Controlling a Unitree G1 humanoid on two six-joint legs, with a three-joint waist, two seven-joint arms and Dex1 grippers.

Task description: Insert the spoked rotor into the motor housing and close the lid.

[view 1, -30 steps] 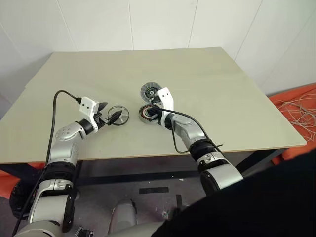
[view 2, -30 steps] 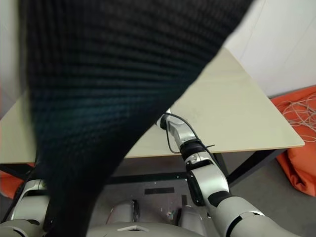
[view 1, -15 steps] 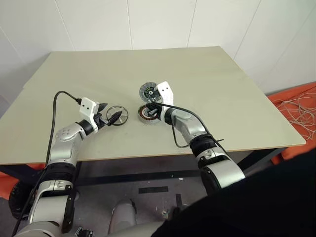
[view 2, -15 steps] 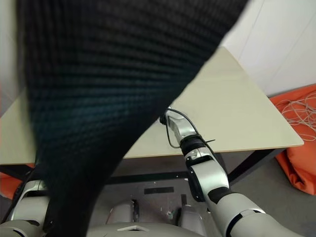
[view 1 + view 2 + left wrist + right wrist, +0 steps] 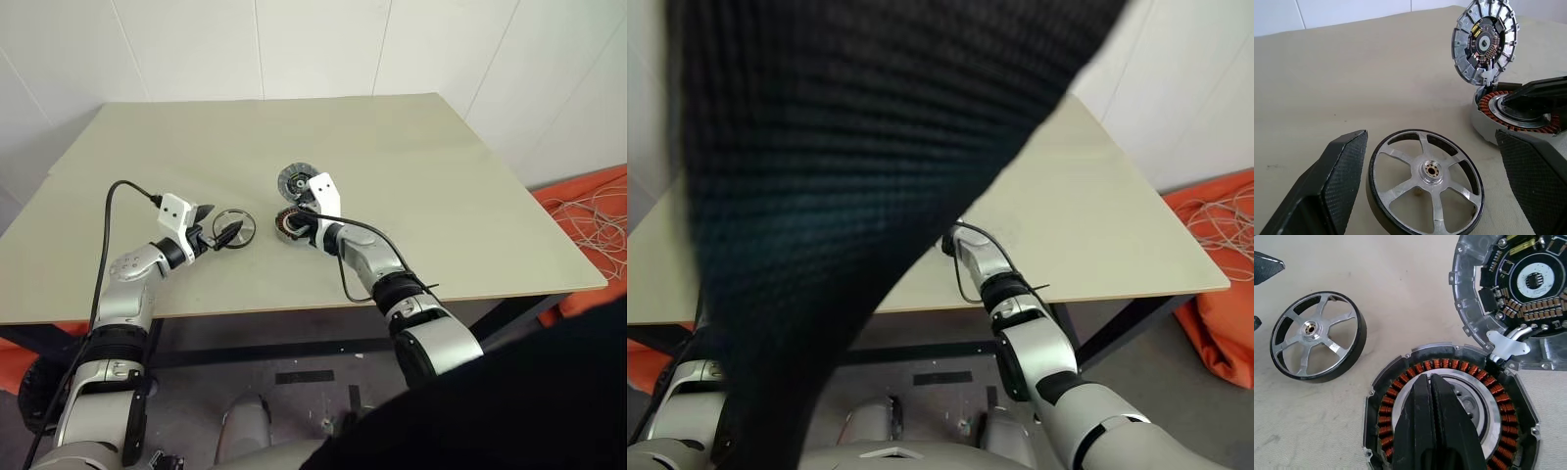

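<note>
On table centre, motor housing (image 5: 1449,416) sits with lid (image 5: 1520,298) hinged up behind it, hollow centre empty. My right gripper (image 5: 1437,431), fingers pressed together, has dipped back over housing after brief lift half second ago; holds nothing. Spoked rotor (image 5: 1425,183) lies flat just beside housing, between spread fingers of my left gripper (image 5: 1442,188), unmoved. Judgement: rotor not yet inserted; pick-up comes next.
</note>
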